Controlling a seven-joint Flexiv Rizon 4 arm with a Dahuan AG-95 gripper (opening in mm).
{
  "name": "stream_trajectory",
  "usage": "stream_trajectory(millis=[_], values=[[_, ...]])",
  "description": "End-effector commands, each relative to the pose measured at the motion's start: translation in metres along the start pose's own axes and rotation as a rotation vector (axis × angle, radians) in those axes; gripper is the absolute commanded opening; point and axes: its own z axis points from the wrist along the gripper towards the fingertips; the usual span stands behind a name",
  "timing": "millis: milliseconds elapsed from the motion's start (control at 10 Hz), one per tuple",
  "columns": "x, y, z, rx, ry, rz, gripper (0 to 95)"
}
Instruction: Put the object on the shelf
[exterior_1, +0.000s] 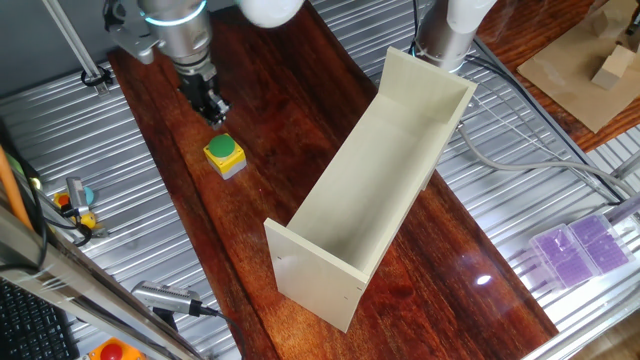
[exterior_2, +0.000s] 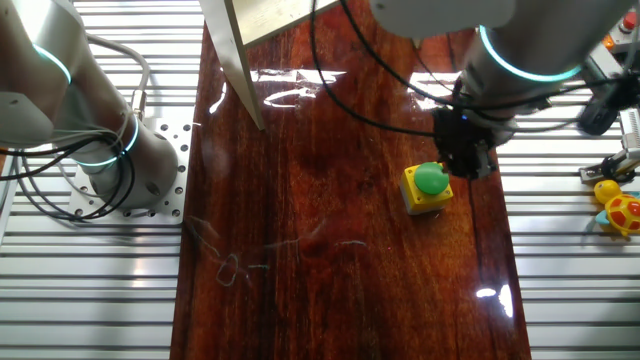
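Observation:
The object, a small yellow box with a round green push-button (exterior_1: 224, 155), stands upright on the dark wooden tabletop, left of the shelf; it also shows in the other fixed view (exterior_2: 428, 185). The shelf (exterior_1: 385, 180) is a long cream trough of flat panels lying diagonally across the table; only its end panel (exterior_2: 235, 45) shows in the other fixed view. My gripper (exterior_1: 214, 113) hangs just above and behind the button box, close to it and holding nothing; in the other fixed view it (exterior_2: 463, 160) is a dark mass by the box's far right corner. Its finger gap does not show.
A second arm's base (exterior_2: 120, 165) stands on the slatted metal surface beside the wood. Small toys (exterior_2: 620, 205) lie at the left edge. Purple boxes (exterior_1: 580, 248) and a screwdriver-like tool (exterior_1: 165, 298) lie on the metal. Cardboard with a wooden block (exterior_1: 612, 65) is at the back.

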Motion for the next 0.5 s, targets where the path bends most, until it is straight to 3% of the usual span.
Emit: stream_trajectory(millis=[100, 300, 500], values=[[-0.004, -0.006, 0.015, -0.033, -0.042, 0.082, 76.0], [-0.007, -0.012, 0.029, -0.024, -0.05, 0.091, 76.0], [-0.007, -0.012, 0.029, -0.018, -0.041, 0.106, 76.0]])
